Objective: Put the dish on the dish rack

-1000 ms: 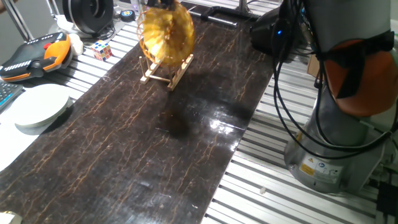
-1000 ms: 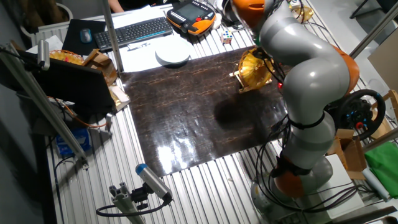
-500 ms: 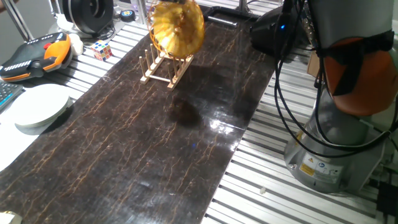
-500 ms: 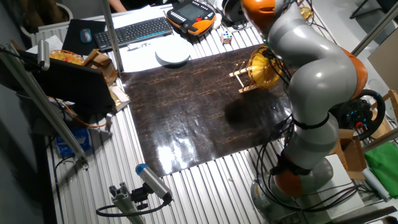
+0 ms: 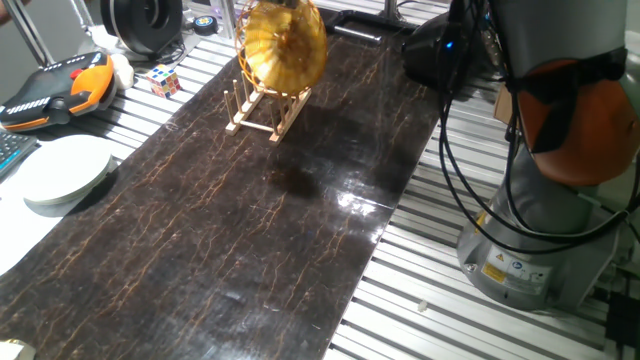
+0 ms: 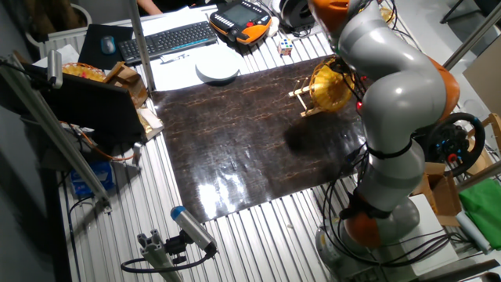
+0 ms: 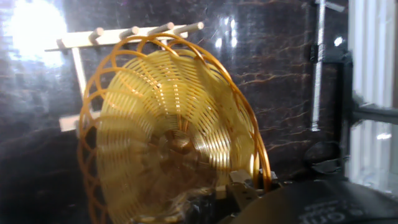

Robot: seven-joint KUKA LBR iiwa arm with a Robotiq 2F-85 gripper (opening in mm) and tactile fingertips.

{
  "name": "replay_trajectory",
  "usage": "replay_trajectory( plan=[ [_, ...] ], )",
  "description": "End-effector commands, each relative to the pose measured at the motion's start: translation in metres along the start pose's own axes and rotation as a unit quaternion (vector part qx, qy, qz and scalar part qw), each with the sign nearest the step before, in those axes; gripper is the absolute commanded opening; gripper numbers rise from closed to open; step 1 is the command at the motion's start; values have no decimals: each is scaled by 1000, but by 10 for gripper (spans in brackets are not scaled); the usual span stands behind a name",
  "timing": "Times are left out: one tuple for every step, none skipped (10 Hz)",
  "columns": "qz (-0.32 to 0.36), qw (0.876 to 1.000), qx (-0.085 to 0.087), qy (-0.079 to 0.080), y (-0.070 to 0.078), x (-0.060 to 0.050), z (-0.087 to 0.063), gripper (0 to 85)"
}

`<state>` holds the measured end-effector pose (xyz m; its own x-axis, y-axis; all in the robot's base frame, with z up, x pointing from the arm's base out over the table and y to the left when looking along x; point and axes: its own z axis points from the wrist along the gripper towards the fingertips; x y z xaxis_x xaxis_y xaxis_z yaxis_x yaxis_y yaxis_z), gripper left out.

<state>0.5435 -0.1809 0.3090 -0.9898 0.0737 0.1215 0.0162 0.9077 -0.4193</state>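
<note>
- The dish stands on edge at the upper centre of one fixed view, over the right side of the dish rack; a second ago it sat further left, across the pegs.
- Judgement: the dish is being repositioned, and placement is not complete.
- Gripper: seen only at the bottom of the hand view, at the dish rim; appears clamped on it.
- Not determinable: whether the dish rests in a slot or hangs clear.
- White plate lies at the left edge, well apart on the worktop.
</note>
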Motion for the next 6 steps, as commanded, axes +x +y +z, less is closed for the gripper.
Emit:
replay_trajectory(
  plan=[
    [4,1000,-7,1,0,0,0,20],
    [13,1000,-12,1,0,0,0,20],
    [14,1000,-7,-5,0,0,0,20],
    [19,1000,-14,-4,0,0,0,20],
    [27,999,-17,-6,0,0,0,20],
    [33,999,-18,-7,0,0,0,20]
  ],
)
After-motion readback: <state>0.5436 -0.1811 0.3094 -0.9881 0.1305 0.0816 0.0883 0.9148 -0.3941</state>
